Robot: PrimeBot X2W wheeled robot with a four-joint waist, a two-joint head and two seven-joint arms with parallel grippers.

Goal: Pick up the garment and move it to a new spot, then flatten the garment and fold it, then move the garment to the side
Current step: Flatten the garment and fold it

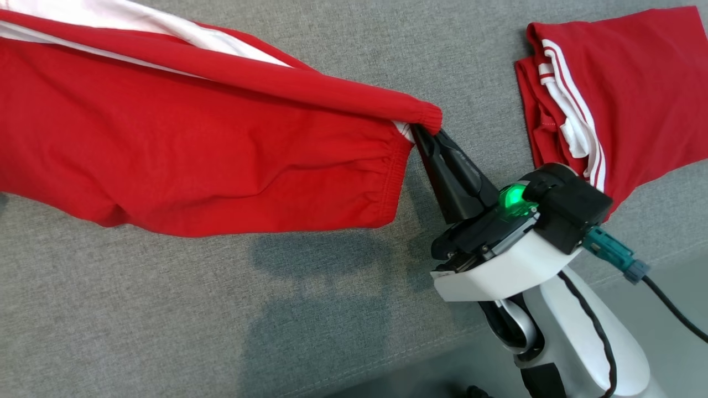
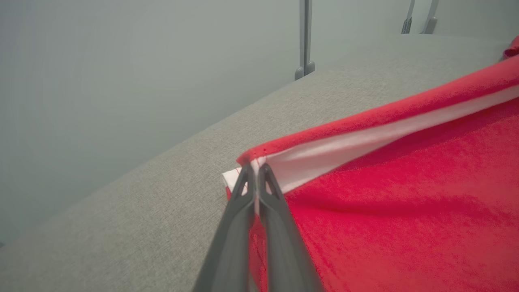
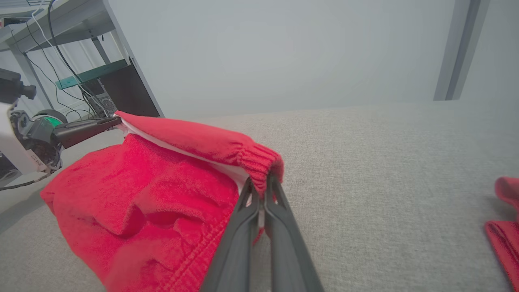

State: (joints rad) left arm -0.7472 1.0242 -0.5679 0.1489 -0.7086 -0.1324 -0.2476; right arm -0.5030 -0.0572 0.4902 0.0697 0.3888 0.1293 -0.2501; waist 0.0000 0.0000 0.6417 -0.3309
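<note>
we see r tool (image 1: 425, 134) clamped on cuff of red garment (image 1: 193, 160), l tool (image 2: 255, 169) pinched shut on its other end; garment stretched btwn them over grey surface (image 1: 221, 320).

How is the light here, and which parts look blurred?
Head view: even light and sharp; soft shadows fall on the grey surface below the red garment, and a green light glows on the wrist. Left wrist view: the left gripper is blurred near the lens, and the background is hazy. Right wrist view: the right gripper is likewise blurred near the lens.
</note>
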